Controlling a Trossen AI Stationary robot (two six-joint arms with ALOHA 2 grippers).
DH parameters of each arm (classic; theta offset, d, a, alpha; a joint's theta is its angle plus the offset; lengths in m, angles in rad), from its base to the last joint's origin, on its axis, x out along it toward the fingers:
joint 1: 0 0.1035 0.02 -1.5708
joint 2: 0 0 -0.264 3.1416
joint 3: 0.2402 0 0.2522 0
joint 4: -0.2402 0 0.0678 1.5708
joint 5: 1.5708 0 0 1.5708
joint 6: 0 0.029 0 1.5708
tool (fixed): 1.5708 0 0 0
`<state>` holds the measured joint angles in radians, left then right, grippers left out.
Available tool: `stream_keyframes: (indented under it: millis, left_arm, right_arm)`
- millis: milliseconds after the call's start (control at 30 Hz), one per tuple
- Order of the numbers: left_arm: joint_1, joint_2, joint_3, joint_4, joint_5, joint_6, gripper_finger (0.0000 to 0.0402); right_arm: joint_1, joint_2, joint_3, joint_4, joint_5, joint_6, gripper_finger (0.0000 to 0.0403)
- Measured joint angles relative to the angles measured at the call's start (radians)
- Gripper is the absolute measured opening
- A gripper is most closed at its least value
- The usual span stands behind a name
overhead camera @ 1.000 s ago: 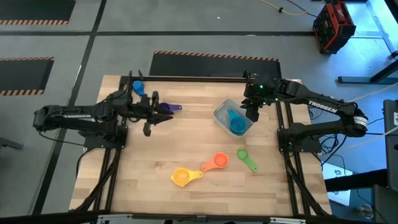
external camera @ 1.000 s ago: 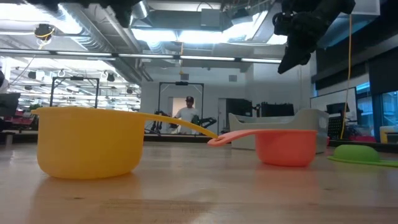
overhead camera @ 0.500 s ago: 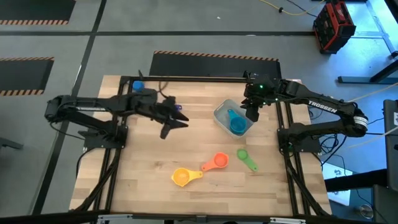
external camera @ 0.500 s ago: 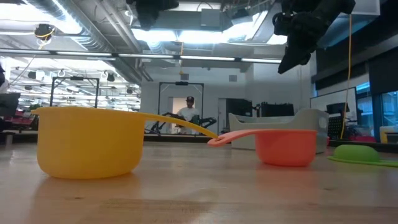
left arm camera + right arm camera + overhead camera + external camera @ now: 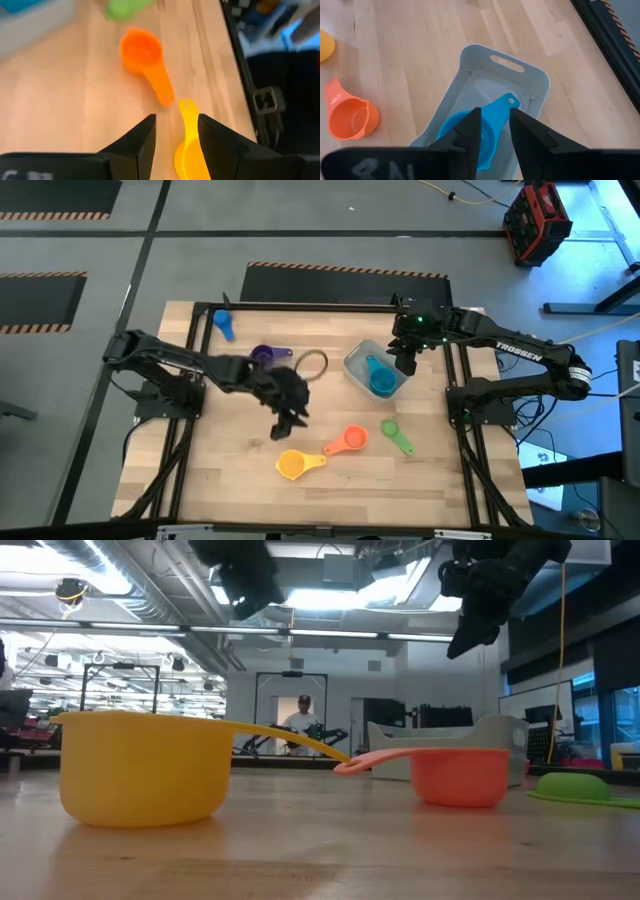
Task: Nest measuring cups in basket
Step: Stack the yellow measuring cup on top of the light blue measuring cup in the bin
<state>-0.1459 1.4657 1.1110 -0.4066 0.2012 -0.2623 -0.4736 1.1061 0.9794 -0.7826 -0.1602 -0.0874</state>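
Your left gripper [image 5: 285, 425] hangs over the middle of the table with its jaws apart and nothing between them, and the yellow cup [image 5: 291, 466] lies just beyond it, toward the front edge. That is the relation to mind: in the left wrist view the yellow handle [image 5: 189, 122] runs almost straight away from the fingers, its tip nearly touching the tip of the orange cup's [image 5: 352, 440] handle, so the two handles meet end to end while their bowls lie apart. I judge the left arm is the nearer one for yellow; orange sits between the two arms, and the green cup [image 5: 391, 430] lies just beside it on the right arm's side. Your right gripper [image 5: 405, 363] waits above the basket's [image 5: 352, 366] right rim, jaws a little apart and empty. Count what shows: one basket holding one teal cup [image 5: 381, 381], its handle pointing to the back left corner; one purple cup [image 5: 264, 356] and one blue cup [image 5: 222, 323] at the back left; the thin loop [image 5: 313, 364] near purple is your left arm's own cable. Six cups in sight; no red one that I can find.
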Motion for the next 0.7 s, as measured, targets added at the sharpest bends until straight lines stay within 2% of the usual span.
stream_keyframes:
  millis: [233,367,467,700]
  left_arm:
    - [-0.107,0.080,0.001,-0.019,-0.006,-0.002,0.0138]
    - [-0.156,0.115,0.001,-0.024,-0.089,-0.015,0.0138]
    - [-0.177,0.141,0.001,-0.027,-0.137,-0.038,0.0138]
    - [-0.201,0.204,0.001,-0.025,-0.141,-0.072,0.0138]
  right_arm:
    - [0.000,0.000,0.000,0.000,0.000,0.000,0.0107]
    - [0.000,0.000,0.000,0.000,0.000,0.000,0.0107]
    - [0.000,0.000,0.000,0.000,0.000,0.000,0.0107]
    - [0.000,0.000,0.000,0.000,0.000,0.000,0.0107]
